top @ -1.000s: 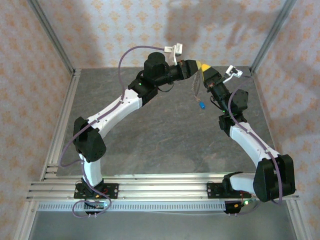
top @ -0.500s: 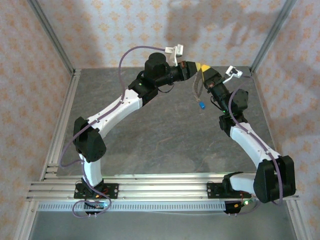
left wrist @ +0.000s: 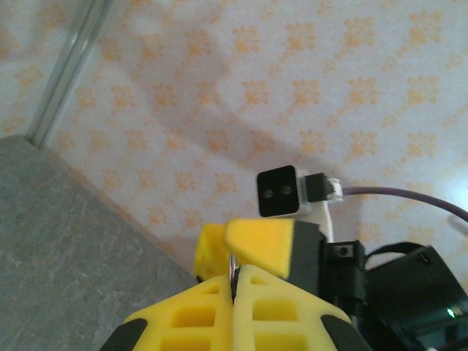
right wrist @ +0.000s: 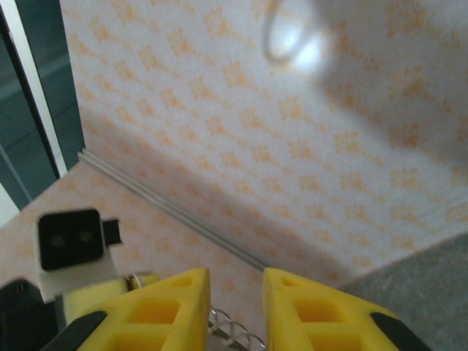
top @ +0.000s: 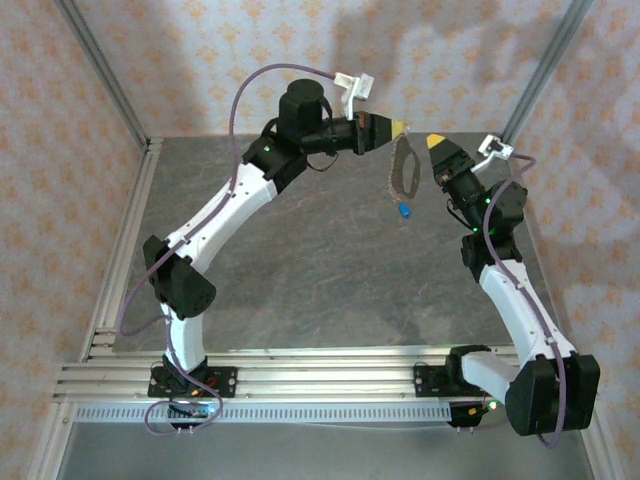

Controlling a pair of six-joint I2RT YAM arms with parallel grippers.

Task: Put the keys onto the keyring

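The keyring (top: 393, 178), a thin pale loop with a beaded edge, hangs in the air at the back of the table. A small blue-headed key (top: 403, 211) dangles at its bottom. My left gripper (top: 399, 127) is shut on the top of the loop. In the left wrist view a sliver of metal ring (left wrist: 234, 269) shows between the pressed yellow fingers (left wrist: 197, 311). My right gripper (top: 437, 142) stands just right of the ring, apart from it. Its jaws are open with a gap (right wrist: 235, 281), and a piece of coiled chain (right wrist: 238, 335) shows below them.
The grey table (top: 300, 270) is bounded by aluminium rails at left (top: 125, 240) and front (top: 300, 375). Patterned walls close in the back and sides. The right arm's camera block (left wrist: 281, 191) sits close in front of my left fingers.
My left gripper shut on the keyring and lifted slightly to the right. My right gripper opened, released the ring and drew back to the right.
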